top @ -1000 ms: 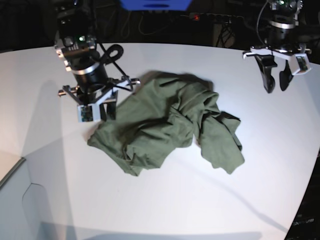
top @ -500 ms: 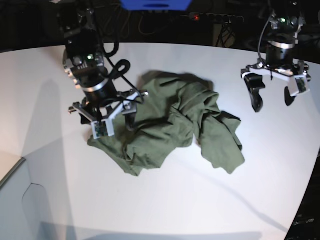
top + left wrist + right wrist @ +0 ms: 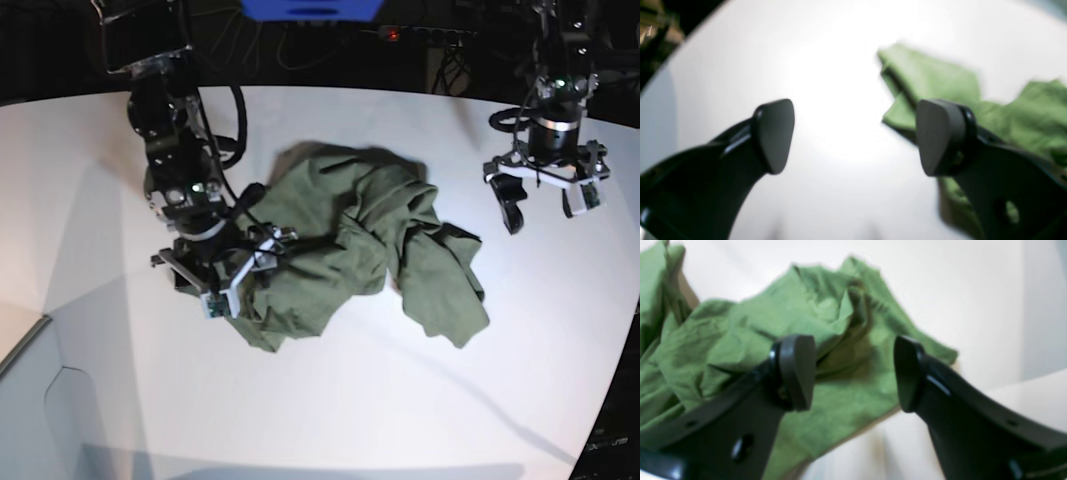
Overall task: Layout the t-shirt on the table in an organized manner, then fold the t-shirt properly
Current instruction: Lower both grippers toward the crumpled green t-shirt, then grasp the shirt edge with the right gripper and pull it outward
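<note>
The olive t-shirt (image 3: 345, 245) lay crumpled beneath the open right gripper (image 3: 853, 373). The left gripper (image 3: 853, 136), also open, hung beside its sleeve. Each should pinch one fabric layer against the tabletop (image 3: 400, 400).

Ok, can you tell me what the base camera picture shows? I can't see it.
A crumpled green t-shirt lies on a white table. The right gripper, jaws open, is low over its edge; the left gripper hangs open, away from it.
</note>
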You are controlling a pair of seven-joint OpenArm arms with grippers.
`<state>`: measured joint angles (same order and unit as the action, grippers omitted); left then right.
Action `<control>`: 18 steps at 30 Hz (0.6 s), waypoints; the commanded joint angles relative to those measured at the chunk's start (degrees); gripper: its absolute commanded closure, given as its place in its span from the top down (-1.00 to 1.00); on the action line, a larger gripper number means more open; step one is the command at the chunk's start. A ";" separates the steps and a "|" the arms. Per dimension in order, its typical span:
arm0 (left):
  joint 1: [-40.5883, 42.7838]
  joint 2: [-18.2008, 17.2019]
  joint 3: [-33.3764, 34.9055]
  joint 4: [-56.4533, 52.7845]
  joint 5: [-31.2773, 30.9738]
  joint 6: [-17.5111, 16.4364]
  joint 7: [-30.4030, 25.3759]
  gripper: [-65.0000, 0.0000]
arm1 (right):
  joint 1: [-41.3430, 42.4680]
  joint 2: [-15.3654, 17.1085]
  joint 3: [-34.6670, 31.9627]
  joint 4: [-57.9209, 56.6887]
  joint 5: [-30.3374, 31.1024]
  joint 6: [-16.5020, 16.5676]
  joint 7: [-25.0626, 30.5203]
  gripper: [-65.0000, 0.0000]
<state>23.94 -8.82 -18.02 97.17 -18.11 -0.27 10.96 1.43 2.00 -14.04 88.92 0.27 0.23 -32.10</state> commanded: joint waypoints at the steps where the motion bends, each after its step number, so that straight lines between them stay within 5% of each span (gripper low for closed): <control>1: -1.13 -0.54 -0.31 -0.33 0.13 -0.12 -1.77 0.70 | 1.34 -0.90 -0.15 0.97 0.03 0.17 1.55 0.16; 18: -16.60 0.07 0.22 -21.60 0.13 -0.12 -1.42 0.69 | -1.21 -1.78 -0.15 0.79 0.03 0.17 1.64 0.16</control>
<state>7.77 -8.25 -17.63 74.72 -18.11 -0.19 10.74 -0.67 0.60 -14.22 88.71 0.30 0.23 -31.90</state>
